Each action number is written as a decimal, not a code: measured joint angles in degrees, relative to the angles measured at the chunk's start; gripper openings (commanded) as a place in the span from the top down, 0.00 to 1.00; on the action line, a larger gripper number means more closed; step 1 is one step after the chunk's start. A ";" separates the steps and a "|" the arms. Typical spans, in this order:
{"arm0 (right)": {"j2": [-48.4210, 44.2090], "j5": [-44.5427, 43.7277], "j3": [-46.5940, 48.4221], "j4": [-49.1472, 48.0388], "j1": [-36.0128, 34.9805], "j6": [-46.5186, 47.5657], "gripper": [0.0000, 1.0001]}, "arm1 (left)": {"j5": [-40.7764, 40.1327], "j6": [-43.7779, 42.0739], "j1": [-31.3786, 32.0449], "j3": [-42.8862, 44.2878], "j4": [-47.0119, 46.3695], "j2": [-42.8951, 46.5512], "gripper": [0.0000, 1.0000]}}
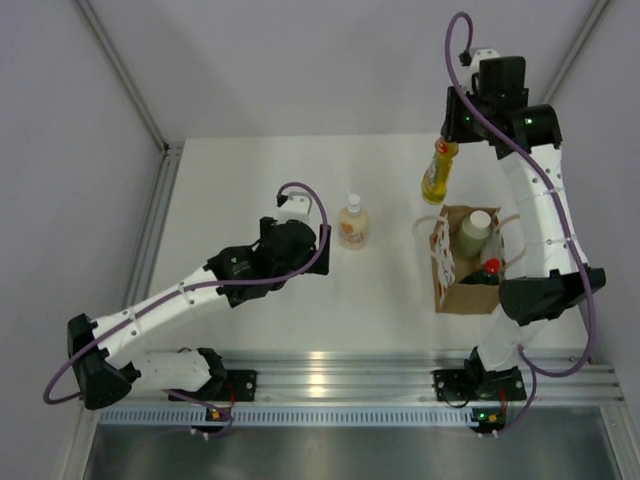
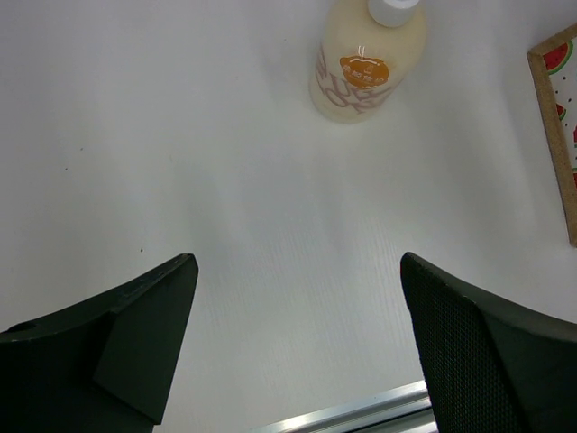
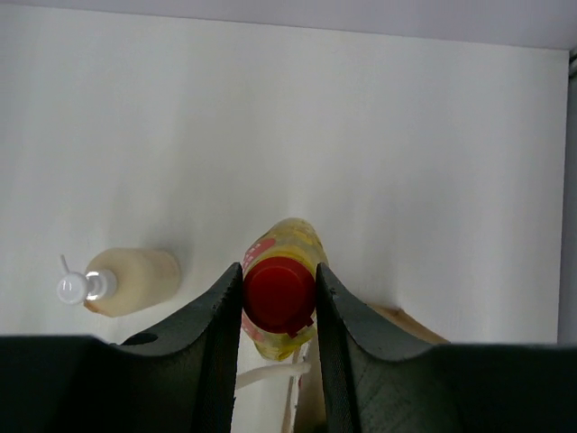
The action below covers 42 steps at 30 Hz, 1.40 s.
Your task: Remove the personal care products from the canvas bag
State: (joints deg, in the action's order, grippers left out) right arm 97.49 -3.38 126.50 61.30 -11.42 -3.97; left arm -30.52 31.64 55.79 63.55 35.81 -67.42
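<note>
The brown canvas bag [image 1: 462,291] stands at the right of the table, with a cream white-capped bottle [image 1: 476,228] and a dark green red-capped bottle [image 1: 488,271] inside. My right gripper [image 1: 447,143] is shut on the red cap [image 3: 279,292] of the slim yellow bottle [image 1: 438,173], holding it in the air behind the bag. The cream pump bottle [image 1: 353,222] stands on the table left of the bag; it also shows in the left wrist view [image 2: 365,59]. My left gripper [image 2: 297,271] is open and empty, well above the table near the pump bottle.
A metal rail [image 1: 330,378] runs along the table's near edge. White walls enclose the back and sides. The bag's patterned side [image 2: 559,126] shows at the right edge of the left wrist view.
</note>
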 measured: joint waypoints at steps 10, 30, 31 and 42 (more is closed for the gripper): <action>5.86 -2.12 -4.00 -8.92 -8.94 2.29 1.00 | -0.04 0.74 0.00 -1.14 0.04 0.09 0.02; 7.50 -7.15 -25.33 -30.53 -16.00 -0.17 1.00 | -0.17 1.49 0.00 -3.26 0.24 3.87 0.02; 7.50 -7.17 -25.57 -30.80 -16.09 -0.37 0.99 | -0.17 1.49 0.00 -3.34 0.26 3.87 0.02; 8.09 -7.28 -28.09 -32.59 -16.37 -1.66 0.65 | 0.28 1.46 0.00 -3.56 0.26 4.33 0.02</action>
State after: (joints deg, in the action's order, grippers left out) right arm 105.58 -10.66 98.41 28.71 -27.79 -5.63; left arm -30.24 33.10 55.79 59.99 36.07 -63.09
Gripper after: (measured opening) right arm 0.332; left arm 0.984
